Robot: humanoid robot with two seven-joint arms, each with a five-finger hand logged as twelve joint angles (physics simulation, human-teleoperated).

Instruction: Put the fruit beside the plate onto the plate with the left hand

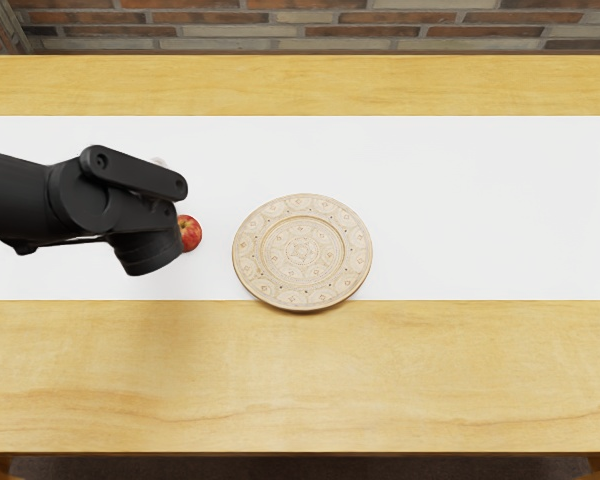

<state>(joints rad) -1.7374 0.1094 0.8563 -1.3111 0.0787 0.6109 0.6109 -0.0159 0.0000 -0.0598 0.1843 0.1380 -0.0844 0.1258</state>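
Head view: wooden table [300, 380] crossed by white runner [460, 200]. Left hand [145, 235] positioned over runner's left part, against apple [190, 233], likely for pickup; whether clenched or released cannot be told. Plate [302, 206] laid at runner's near edge, bare. Apple seated on runner beside plate's left rim, apart from it.

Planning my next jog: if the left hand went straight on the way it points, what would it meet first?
Most likely the apple, just off the left hand's right side; contact is hidden. The plate lies further along that line.
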